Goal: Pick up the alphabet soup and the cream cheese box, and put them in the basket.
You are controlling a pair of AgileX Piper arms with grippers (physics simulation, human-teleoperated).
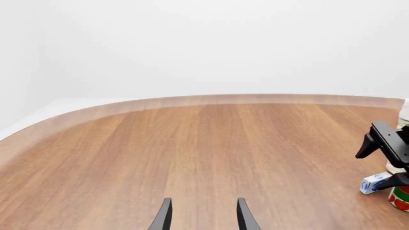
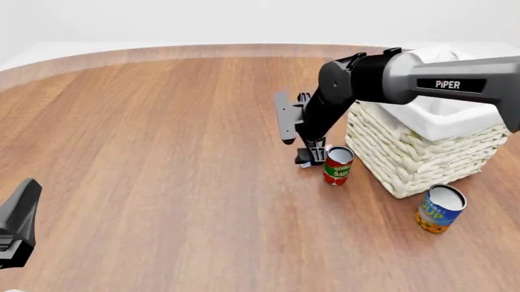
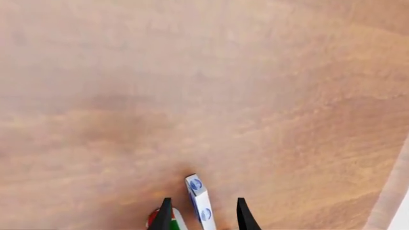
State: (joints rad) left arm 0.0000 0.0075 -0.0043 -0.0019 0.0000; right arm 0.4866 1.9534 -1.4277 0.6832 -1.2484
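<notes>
Our count of what stands on the surface [image 2: 162, 152]

We count two cans, the alphabet soup [image 2: 439, 209] at five o'clock and a red and green can [image 2: 337, 165] near centre, one cream cheese box [image 3: 200, 201], one basket [image 2: 422, 149] at three o'clock, and two arms.

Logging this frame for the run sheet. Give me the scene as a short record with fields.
right gripper: open, fingers either side of the cream cheese box, low at the table
left gripper: open, holding nothing
alphabet soup: upright on the table, beside the basket
red and green can: upright, next to the right gripper
items seen in basket: none
</notes>
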